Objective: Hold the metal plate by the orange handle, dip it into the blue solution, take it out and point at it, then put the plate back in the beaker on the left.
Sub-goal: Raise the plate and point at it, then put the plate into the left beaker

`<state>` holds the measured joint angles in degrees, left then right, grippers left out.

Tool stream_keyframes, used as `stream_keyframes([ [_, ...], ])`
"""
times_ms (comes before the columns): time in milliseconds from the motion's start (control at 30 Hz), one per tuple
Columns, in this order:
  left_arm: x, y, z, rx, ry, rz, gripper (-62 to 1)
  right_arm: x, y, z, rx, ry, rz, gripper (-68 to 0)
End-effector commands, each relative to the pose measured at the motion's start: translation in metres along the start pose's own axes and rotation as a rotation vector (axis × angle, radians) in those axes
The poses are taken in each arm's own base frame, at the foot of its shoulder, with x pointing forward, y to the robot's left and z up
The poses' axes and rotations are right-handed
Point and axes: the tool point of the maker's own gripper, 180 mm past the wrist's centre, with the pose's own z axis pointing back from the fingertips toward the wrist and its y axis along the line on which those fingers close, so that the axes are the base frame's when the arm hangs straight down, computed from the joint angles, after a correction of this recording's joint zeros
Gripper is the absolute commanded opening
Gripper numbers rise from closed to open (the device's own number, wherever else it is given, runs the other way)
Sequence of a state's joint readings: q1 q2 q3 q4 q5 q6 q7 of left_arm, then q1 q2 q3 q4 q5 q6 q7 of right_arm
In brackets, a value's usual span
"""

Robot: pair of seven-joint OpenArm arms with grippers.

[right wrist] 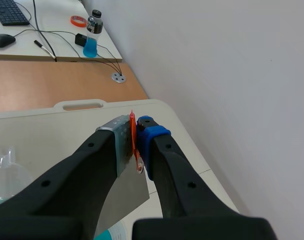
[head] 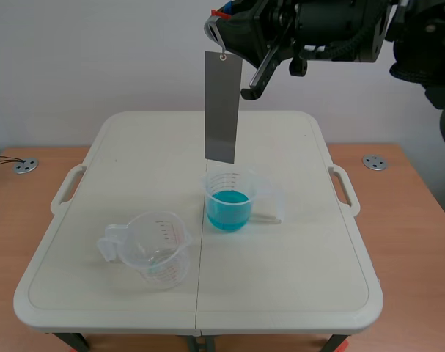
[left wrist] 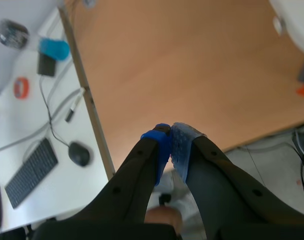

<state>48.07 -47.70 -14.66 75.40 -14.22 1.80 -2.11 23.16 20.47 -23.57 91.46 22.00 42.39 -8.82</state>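
The metal plate (head: 223, 106) hangs in the upper middle of the scene view. The right end effector (head: 223, 33) is clamped on its orange handle (right wrist: 133, 135), with the pads pressed on either side. The plate's free lower edge sits just above the rim of the beaker (head: 240, 192) holding the blue solution (head: 229, 209), over the left part of its mouth.

The step in hand is most likely the return of the plate to the empty beaker, after the dip. It should go well if the plate is carried toward the picture's left and lowered into the empty beaker without tipping the beaker.

The plate's long axis is close to vertical, with the handle end up, the free end pointing down at the beaker and its broad face toward the scene camera.

The empty beaker (head: 152, 249) stands lower left on the bench (head: 303, 257). The left end effector (left wrist: 171, 137) is closed on nothing.
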Motion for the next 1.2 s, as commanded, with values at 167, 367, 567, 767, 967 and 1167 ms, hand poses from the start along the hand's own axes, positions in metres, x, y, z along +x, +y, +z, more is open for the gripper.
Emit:
stream_keyframes([
  [167,-0.048,-0.061,0.026,-0.222,0.113,0.016,-58.0,0.035,-0.006,0.003,-0.005,-0.089,0.062,-66.2],
  [367,-0.077,-0.135,0.054,-0.447,0.195,0.071,-58.0,0.056,0.002,0.004,0.011,-0.139,0.099,-66.2],
  [567,-0.081,-0.2,0.081,-0.594,0.21,0.135,-58.0,0.074,0.017,0.003,0.051,-0.188,0.117,-66.2],
  [767,-0.08,-0.245,0.104,-0.696,0.225,0.18,-58.0,0.08,0.039,-0.005,0.113,-0.212,0.113,-66.2],
  [967,-0.079,-0.262,0.115,-0.741,0.232,0.192,-58.0,0.086,0.06,-0.013,0.183,-0.234,0.118,-66.2],
  [1167,-0.081,-0.261,0.112,-0.735,0.24,0.185,-58.0,0.095,0.076,-0.022,0.226,-0.264,0.112,-66.2],
])
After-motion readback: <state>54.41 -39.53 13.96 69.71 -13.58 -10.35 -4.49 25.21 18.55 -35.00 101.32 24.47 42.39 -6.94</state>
